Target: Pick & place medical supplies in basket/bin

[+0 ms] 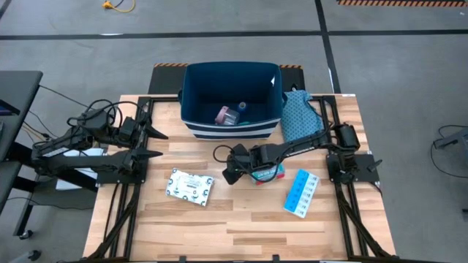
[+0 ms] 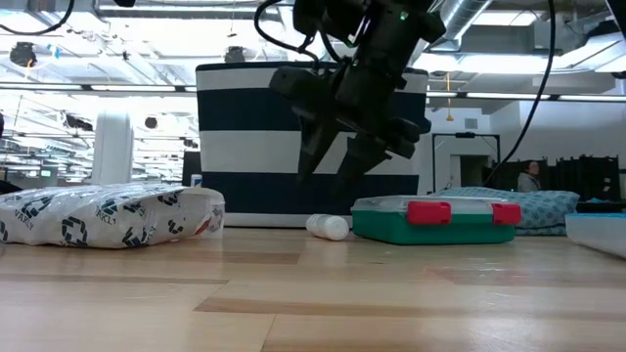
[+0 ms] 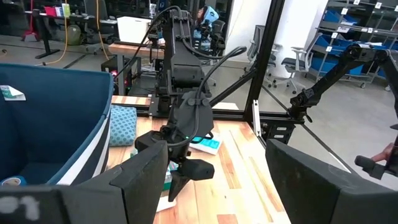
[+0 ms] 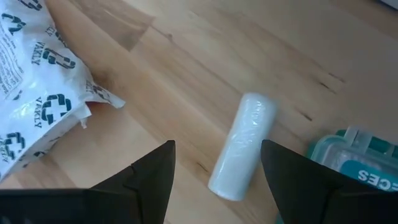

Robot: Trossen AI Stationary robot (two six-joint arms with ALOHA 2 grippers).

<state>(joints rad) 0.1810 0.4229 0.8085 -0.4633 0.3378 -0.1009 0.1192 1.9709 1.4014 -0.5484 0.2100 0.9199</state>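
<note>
High view: we see a few supplies already in the bin (image 1: pixel 194 91) at upper centre; packet (image 1: pixel 189 185), box (image 1: pixel 268 174), organiser (image 1: pixel 301 193) and tube (image 4: pixel 244 146) remain on the surface. Right tool (image 1: pixel 228 167), open and empty, hangs over the tube.

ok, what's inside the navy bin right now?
In the high view the navy bin holds a pink round item and a small blue roll on its floor. The near wall hides the floor strip right behind it, so anything lying there can't be seen.

Tube (image 4: pixel 244 147) between packet (image 1: pixel 189 185) — box (image 2: pixel 436 219)
</note>
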